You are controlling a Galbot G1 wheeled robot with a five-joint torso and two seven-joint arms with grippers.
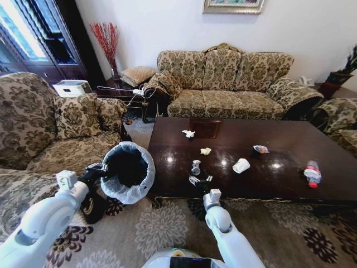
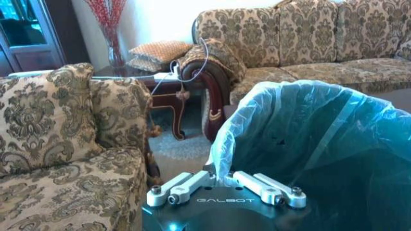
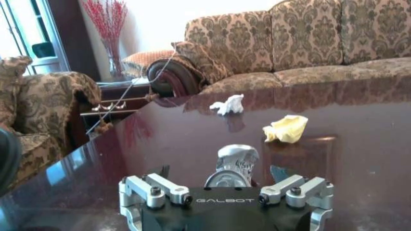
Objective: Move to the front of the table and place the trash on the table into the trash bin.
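1. Right tool (image 1: pixel 199 180) low over the near edge of the table (image 1: pixel 279 181), fingers spread apart just short of a small crumpled silvery piece (image 3: pixel 236 161) that lies on its side; not yet clamped. Likely trouble: one finger arriving first, turning or skidding the light piece across the glossy top.
2. Left tool (image 2: pixel 226 186) closed on the bag-lined rim of the trash bin (image 1: pixel 127 170), held just off the left end of the table, mouth tilted toward it. Thin liner film only, as far as visible; slip or tear possible if the bin swings.
3. Other trash spread over the tabletop: white paper wad (image 1: pixel 188 133) toward the far side, yellowish wad (image 1: pixel 206 151) nearer centre, wrapper (image 1: pixel 260 149), white paper cup (image 1: pixel 241 165) on its side, clear bottle (image 1: pixel 312 173) with red cap lying far right.
4. Cup and bottle both on their sides, so prone to rolling on a polished surface if nudged; bottle close to the front edge, a drop to the carpet plausible.
5. Bin mouth beside the table, not under the tool; release short of the rim would put trash on the carpet.
6. Bottle well apart from the right tool; reach doubtful without moving the base.
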